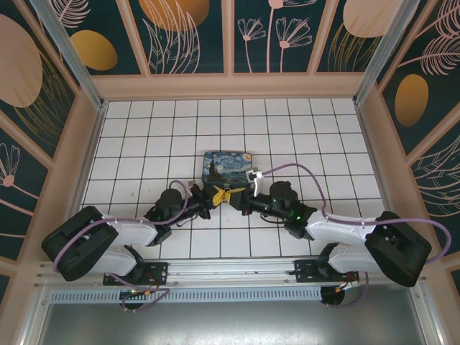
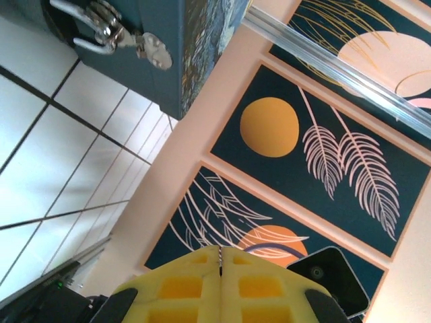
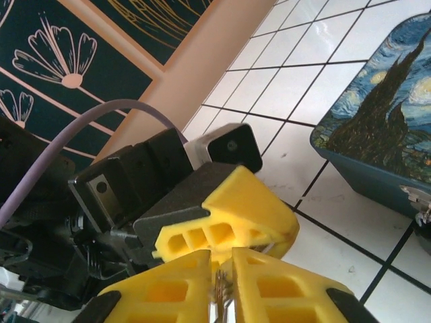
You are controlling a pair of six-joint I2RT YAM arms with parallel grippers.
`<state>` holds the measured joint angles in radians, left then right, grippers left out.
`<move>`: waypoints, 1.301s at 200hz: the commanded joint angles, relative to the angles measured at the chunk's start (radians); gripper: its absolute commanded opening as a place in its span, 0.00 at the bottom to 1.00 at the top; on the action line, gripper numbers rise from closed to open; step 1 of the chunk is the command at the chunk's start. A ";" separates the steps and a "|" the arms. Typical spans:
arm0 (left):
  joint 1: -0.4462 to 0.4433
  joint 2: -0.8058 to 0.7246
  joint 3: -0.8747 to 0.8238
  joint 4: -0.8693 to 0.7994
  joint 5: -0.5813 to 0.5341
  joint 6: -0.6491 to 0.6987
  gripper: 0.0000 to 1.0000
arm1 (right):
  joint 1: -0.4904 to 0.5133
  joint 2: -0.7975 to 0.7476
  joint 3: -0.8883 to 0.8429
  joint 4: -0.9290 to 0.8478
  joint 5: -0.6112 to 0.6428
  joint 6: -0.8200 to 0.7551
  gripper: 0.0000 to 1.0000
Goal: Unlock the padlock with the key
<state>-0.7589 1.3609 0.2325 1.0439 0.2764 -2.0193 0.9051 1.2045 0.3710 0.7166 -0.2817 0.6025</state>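
- Yellow, honeycombed left fingers (image 2: 182, 286) press flat together for you.
- Your right fingers (image 3: 168, 293) stand narrowly apart around the slim silvery key (image 3: 220, 299); whether they grip it, I cannot tell.
- Both forearms angle inward, meeting before the swirl-painted box (image 1: 223, 164).
- The padlock (image 2: 101, 23), with its thin steel shackle, hangs at the box's latch.

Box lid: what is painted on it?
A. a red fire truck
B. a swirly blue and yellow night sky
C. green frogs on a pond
B: the box has blue swirls, yellow spots and a tall dark tree shape on its lid. This is clearest in the right wrist view.
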 commanded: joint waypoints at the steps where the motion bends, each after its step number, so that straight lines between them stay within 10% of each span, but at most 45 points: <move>1: 0.028 -0.043 0.079 -0.177 -0.004 0.266 0.00 | -0.007 -0.063 -0.032 -0.035 0.009 -0.009 0.26; 38: 0.030 -0.126 0.264 -0.456 -0.076 0.844 0.00 | -0.046 -0.158 -0.037 -0.092 0.018 0.003 0.38; 62: 0.030 -0.116 0.274 -0.389 -0.008 0.964 0.00 | -0.052 -0.138 -0.016 -0.062 -0.004 0.015 0.42; 260: 0.030 -0.036 0.253 -0.155 0.100 0.929 0.00 | -0.133 0.112 -0.002 0.317 -0.166 0.166 0.26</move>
<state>-0.7273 1.3075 0.4862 0.7902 0.3466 -1.0523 0.7784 1.2938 0.3408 0.9688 -0.4221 0.7605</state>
